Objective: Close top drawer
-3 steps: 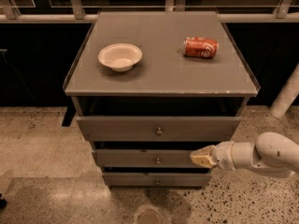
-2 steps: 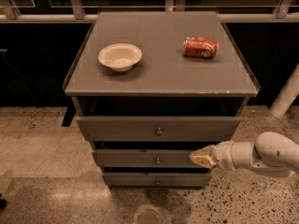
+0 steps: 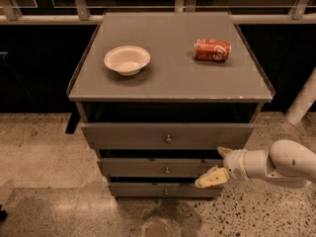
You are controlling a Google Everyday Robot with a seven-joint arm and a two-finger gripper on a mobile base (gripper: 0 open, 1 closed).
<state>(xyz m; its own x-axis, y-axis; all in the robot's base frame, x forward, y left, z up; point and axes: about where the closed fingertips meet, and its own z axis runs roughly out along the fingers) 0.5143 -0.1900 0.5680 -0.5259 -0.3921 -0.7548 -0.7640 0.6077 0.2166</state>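
Note:
The top drawer [image 3: 168, 135] is the widest grey drawer of the cabinet, with a small round knob [image 3: 168, 139]. It stands pulled out a little, with a dark gap under the cabinet top. My gripper [image 3: 217, 165] is at the drawer's lower right, in front of the right end of the middle drawer [image 3: 163, 168]. It is open and holds nothing. One pale fingertip [image 3: 224, 152] sits just below the top drawer's front, and the other yellowish one [image 3: 211, 178] points down to the left.
A white bowl [image 3: 127, 59] and a red soda can [image 3: 212, 50] lying on its side are on the cabinet top [image 3: 170, 78]. The bottom drawer [image 3: 163, 189] is lowest. Speckled floor surrounds the cabinet. A white post [image 3: 302, 105] stands at the right.
The gripper's fingers, close together and pointing left before, now stand spread apart. The arm has stayed in about the same place. The drawers have not moved.

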